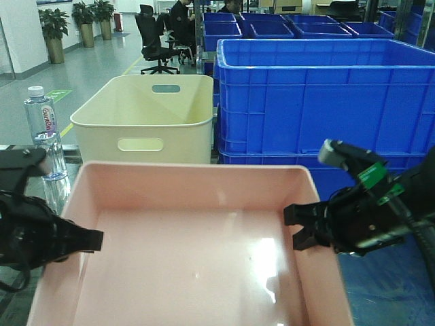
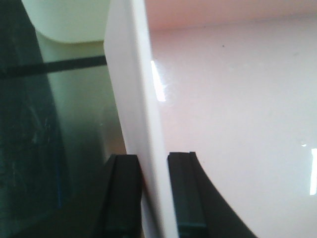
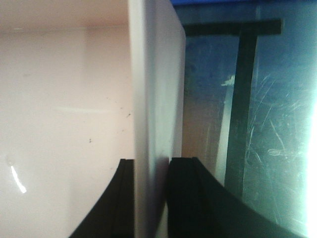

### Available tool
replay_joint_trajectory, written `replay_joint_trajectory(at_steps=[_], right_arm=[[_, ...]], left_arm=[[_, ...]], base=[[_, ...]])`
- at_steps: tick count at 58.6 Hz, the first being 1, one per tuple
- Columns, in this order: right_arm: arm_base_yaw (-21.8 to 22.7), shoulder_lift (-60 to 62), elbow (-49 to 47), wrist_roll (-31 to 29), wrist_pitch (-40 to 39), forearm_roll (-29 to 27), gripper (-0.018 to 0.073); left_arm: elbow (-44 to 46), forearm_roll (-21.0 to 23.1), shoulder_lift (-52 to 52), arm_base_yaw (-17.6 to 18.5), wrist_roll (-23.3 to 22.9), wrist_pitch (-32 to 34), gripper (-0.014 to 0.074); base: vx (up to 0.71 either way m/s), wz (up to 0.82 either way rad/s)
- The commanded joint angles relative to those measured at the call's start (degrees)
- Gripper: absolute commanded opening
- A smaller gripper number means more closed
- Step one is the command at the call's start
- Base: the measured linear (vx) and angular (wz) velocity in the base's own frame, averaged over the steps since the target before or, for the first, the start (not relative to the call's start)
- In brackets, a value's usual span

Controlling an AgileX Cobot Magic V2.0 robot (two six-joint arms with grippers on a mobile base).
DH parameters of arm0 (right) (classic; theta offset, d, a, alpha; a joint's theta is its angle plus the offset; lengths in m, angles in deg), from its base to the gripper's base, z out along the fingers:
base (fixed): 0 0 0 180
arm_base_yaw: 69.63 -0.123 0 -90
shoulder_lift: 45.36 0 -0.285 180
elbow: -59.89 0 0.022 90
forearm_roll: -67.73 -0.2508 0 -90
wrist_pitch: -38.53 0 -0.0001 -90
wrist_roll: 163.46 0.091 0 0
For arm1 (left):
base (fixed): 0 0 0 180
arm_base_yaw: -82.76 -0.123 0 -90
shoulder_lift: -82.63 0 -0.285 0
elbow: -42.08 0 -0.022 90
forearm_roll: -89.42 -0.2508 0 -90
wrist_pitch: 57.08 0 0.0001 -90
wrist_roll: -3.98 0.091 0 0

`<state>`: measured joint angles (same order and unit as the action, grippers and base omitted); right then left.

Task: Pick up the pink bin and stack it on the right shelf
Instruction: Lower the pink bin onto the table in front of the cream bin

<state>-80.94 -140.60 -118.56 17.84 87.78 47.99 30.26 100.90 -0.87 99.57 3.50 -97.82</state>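
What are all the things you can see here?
pink bin: one, pink, front centre
cream bin: one, cream, behind it
crates: several, blue, right and behind
water bottle: one, clear, left
plants: three, green, far left
office chair: one, black, far back
people: two, dark clothes, far back
shelf: one, dark, below the pink bin
left gripper: one, black, shut on pink bin's left wall
right gripper: one, black, shut on its right wall

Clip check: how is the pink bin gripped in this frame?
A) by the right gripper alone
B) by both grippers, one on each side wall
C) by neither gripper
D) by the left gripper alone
B: the wrist views show the left gripper and the right gripper each clamped across a side wall of the pink bin.
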Motion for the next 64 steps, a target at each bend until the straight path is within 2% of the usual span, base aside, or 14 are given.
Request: replay_joint_trajectory(at_steps=[1,5,15,23,33,41,44,53,58,64], right_arm=[[1.53,-0.31,-1.81,-1.64,-5.5,-0.95,0.0001],[1.53,-2.03,-1.81,-3.63,-6.58,-1.53,0.0012],[1.53,-5.26,-1.81,-3.89,-7.04,-4.48,0.0079],[1.53,-6.85,-1.81,-3.97,-6.83,-5.7,0.0204],[1.53,-7.47,-1.81,-4.18,-6.67,-5.91,0.0405],[1.59,-7.32,-1.99,-4.5,-9.2,-5.64,0.0522],[1.59,-6.99,-1.99,-5.59,-10.23,-5.63,0.0538],[1.59,-4.5,-1.99,-7.14,-11.64,-5.69,0.0523],[1.59,-1.99,-1.99,-7.48,-12.06,-5.44,0.0502],[1.59,2.43,-1.99,-8.87,-13.53,-3.35,0.0467]], left_arm=[[1.72,-2.62,-1.52,-0.84,0.18,2.72,0.0],[1.72,-2.62,-3.67,-0.84,-0.21,2.32,0.0],[1.72,-2.68,-6.67,-0.84,-0.21,2.54,0.0013],[1.77,-2.83,-7.46,-0.84,-0.16,3.87,0.0052],[1.77,-2.83,-7.46,-0.84,-0.16,6.97,0.0164],[1.89,-2.92,-7.4,-0.84,0.02,7.34,0.0323],[1.89,-3.69,-7.27,-0.84,0.02,7.55,0.0409],[1.89,-4.39,-6.71,-0.84,0.02,9.21,0.0584],[1.89,-4.39,-5.51,-0.84,0.02,9.5,0.0633],[1.89,-4.39,-2.08,-0.84,2.1,11.14,0.063]], base=[[0.0,0.0],[0.0,0.0],[0.0,0.0],[0.0,0.0],[0.0,0.0],[0.0,0.0],[0.0,0.0],[0.0,0.0],[0.0,0.0],[0.0,0.0]])
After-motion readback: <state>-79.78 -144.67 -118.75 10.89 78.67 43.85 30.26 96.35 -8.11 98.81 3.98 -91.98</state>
